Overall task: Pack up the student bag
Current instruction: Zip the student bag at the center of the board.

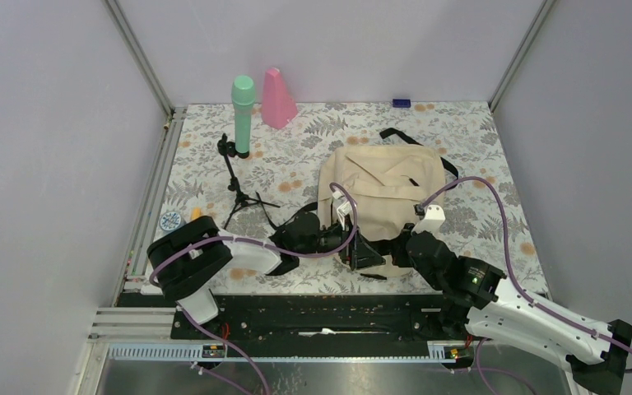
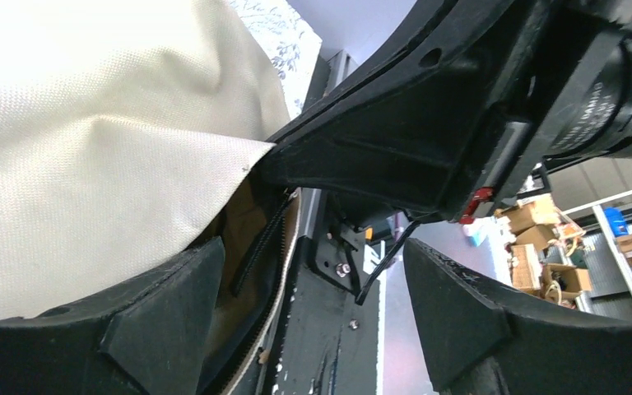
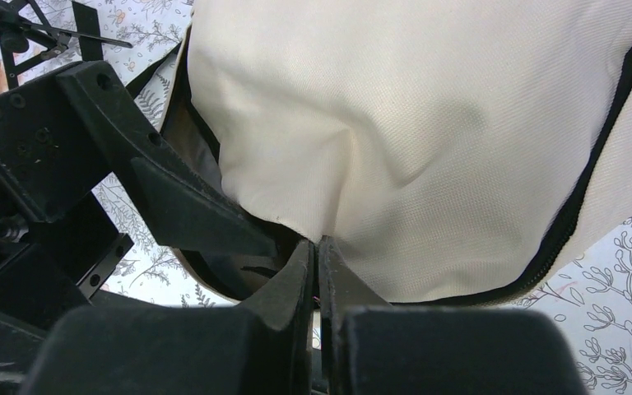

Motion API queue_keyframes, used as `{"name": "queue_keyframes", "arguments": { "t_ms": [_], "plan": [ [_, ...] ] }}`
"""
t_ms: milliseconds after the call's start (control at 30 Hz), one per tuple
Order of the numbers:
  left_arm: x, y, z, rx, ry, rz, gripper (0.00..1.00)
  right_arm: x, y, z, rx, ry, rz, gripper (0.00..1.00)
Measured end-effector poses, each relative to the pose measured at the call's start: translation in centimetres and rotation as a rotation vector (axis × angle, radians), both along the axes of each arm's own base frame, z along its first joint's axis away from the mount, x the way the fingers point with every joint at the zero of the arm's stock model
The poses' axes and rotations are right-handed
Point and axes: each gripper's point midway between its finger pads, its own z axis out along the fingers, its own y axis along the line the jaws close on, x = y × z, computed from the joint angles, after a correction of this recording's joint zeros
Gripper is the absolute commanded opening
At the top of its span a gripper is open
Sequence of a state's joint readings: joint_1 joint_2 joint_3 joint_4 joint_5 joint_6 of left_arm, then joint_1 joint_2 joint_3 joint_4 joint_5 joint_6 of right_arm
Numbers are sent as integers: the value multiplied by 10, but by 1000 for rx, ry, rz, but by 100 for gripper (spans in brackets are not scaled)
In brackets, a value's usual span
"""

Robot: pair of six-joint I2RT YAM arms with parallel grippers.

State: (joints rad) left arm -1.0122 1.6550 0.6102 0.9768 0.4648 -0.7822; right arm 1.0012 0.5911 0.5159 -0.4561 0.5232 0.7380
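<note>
The student bag (image 1: 387, 185), cream with black zipper trim, lies flat in the middle of the floral mat with its opening toward the arms. My right gripper (image 3: 316, 243) is shut on the cream edge of the bag's flap (image 3: 428, 123) and holds it up at the opening. The left gripper (image 2: 313, 263) stands open beside it. One of its fingers (image 2: 164, 321) sits under the lifted fabric (image 2: 90, 140) at the bag's mouth. The other finger is outside. In the top view both grippers meet at the bag's near edge (image 1: 378, 251).
A black mini tripod (image 1: 239, 185) stands left of the bag. A green bottle-like object (image 1: 243, 115) and a pink object (image 1: 278, 99) stand at the back. A small blue item (image 1: 401, 103) lies at the far edge. A round blue-white item (image 1: 170, 220) lies far left.
</note>
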Motion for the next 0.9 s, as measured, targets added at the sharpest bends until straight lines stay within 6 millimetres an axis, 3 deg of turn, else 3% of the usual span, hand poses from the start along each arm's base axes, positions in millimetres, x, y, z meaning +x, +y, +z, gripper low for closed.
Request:
{"name": "queue_keyframes", "arguments": {
  "t_ms": [267,433,700,900],
  "plan": [
    [3,-7,-12,57,-65,-23,77,-1,2,1,9,2,8,0],
    [2,-14,-17,74,-76,-62,56,-1,2,2,14,1,8,0],
    [-2,-11,-25,118,-95,-96,42,-1,3,2,20,3,4,0],
    [-4,-10,-18,111,-105,-106,37,-1,4,0,20,13,4,0]
  ]
}}
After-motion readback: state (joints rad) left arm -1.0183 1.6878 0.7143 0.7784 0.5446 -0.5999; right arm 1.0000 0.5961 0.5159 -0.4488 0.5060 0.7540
